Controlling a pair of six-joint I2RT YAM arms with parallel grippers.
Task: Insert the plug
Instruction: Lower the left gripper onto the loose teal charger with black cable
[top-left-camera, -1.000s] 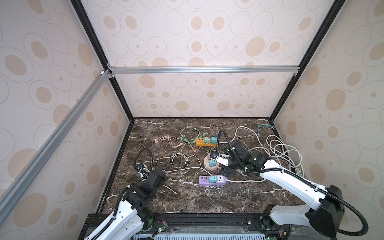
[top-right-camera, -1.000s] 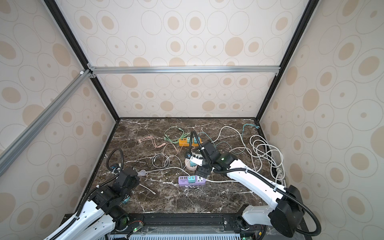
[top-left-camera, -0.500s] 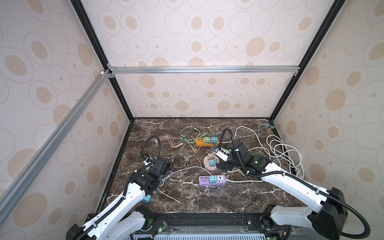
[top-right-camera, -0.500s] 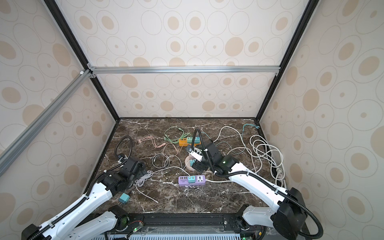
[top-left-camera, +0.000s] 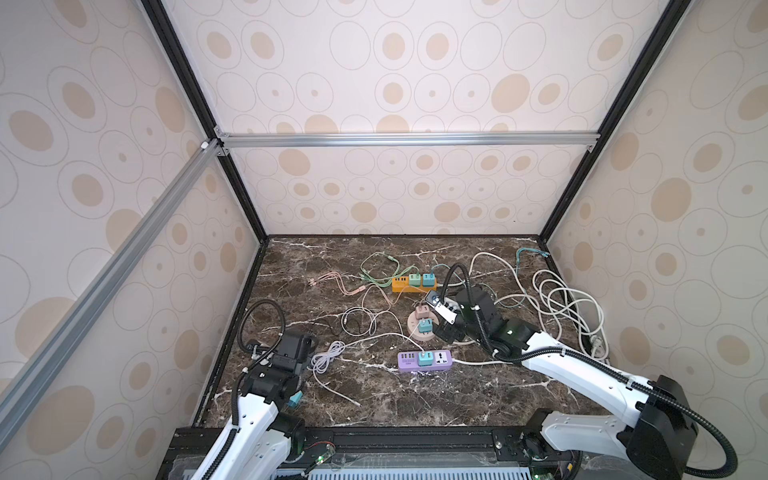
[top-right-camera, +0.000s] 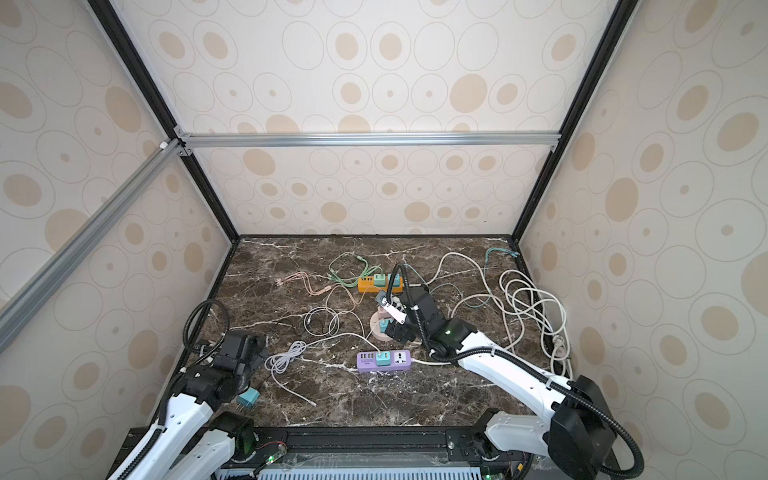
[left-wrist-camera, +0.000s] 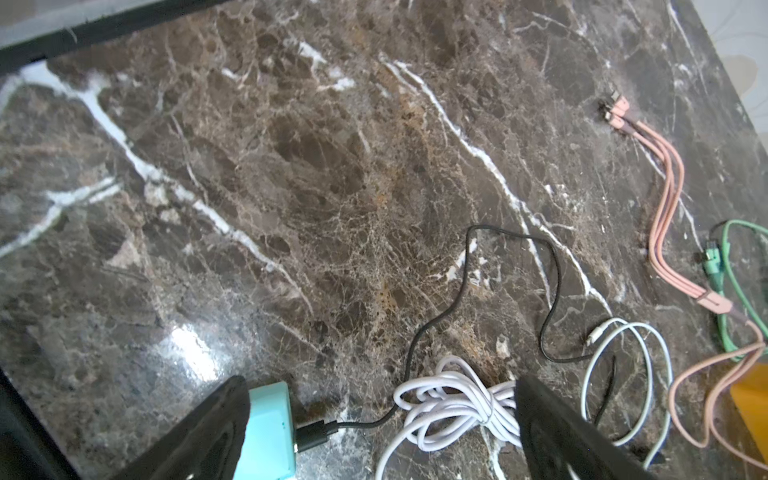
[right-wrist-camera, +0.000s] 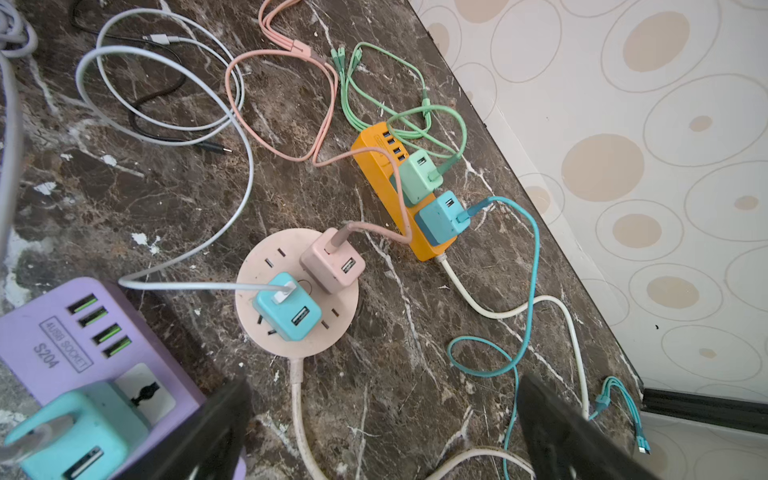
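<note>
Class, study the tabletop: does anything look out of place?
Yes. A teal charger lies loose on the marble table beside the open left gripper, plugged into nothing, though the purple strip has a free socket.

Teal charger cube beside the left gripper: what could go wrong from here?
1. The teal charger cube lies off-centre below the open left gripper, with the coiled white cable there too; going down and closing there may pinch both.
2. Its thin black cable loops across the marble tabletop; lifting could snag it on the looped white cable.
</note>
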